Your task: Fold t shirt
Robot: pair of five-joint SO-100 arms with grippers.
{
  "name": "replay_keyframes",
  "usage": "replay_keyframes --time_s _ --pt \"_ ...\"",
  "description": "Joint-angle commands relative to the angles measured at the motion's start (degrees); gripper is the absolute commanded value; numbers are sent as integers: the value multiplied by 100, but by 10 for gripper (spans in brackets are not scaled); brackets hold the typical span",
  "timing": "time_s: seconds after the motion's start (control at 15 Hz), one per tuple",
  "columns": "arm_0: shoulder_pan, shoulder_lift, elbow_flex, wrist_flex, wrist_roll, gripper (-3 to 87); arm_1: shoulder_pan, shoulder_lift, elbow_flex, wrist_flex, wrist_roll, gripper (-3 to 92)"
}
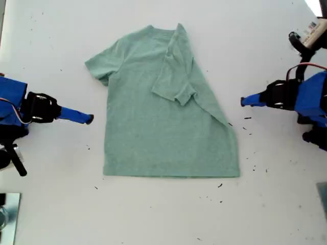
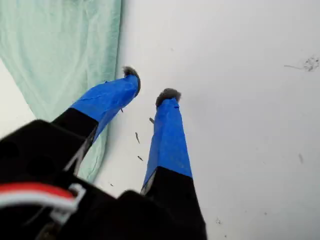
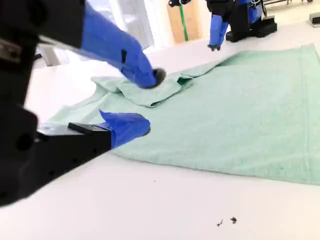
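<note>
The pale mint-green t shirt (image 1: 153, 127) lies flat in the middle of the white table (image 1: 163, 214), neckline toward the exterior view's top and hem toward its bottom. Its sleeve (image 1: 176, 76) on the exterior view's right is folded inward over the body along a slanted crease. My first gripper (image 1: 243, 101) hovers off the shirt's edge on the exterior view's right, open and holding nothing (image 2: 150, 85), with the shirt (image 2: 60, 50) beside it. My second gripper (image 1: 90, 119) is on the exterior view's left, open and holding nothing (image 3: 151, 101), just short of the shirt (image 3: 240, 110).
Small black specks (image 1: 253, 164) dot the table near the shirt's lower corner on the exterior view's right. Black hardware with cables and a label (image 1: 306, 38) stands at that view's top right. A metallic object (image 1: 7, 214) sits at its bottom left.
</note>
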Motion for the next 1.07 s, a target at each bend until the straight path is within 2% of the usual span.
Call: replay_keyframes --time_s 0.0,0.07,0.13,0.2,0.27,0.33,0.47,0.53,0.67,0.8,0.87,1.0 --pt "-501 35 18 -255 -932 -2 -44 88 369 0 773 110" --pt "-105 35 -18 -387 -932 -2 -35 88 369 0 949 96" --pt "281 44 0 -352 -290 -1 35 88 369 0 1538 86" --pt "-97 44 -53 -237 -176 -1 53 88 369 9 1380 73" --pt "-193 44 -281 -237 -176 -1 79 88 369 9 1090 22" --pt "-290 -62 -483 -255 -325 -1 123 88 369 9 598 22" --pt "-396 -1679 -1292 -545 -448 -2 -18 88 369 9 308 22" --pt "-519 -2856 -2153 -334 -457 -2 -9 88 369 9 264 22" --pt "-1107 -4535 -4201 747 -220 -2 26 88 369 9 193 22" --pt "-2092 -6012 -6258 2276 158 -2 26 88 369 0 158 23" --pt "-2514 -6583 -7119 2777 475 -2 18 88 369 0 132 23" --pt "-3103 -7304 -8420 3173 1143 -2 26 88 369 -9 79 23"
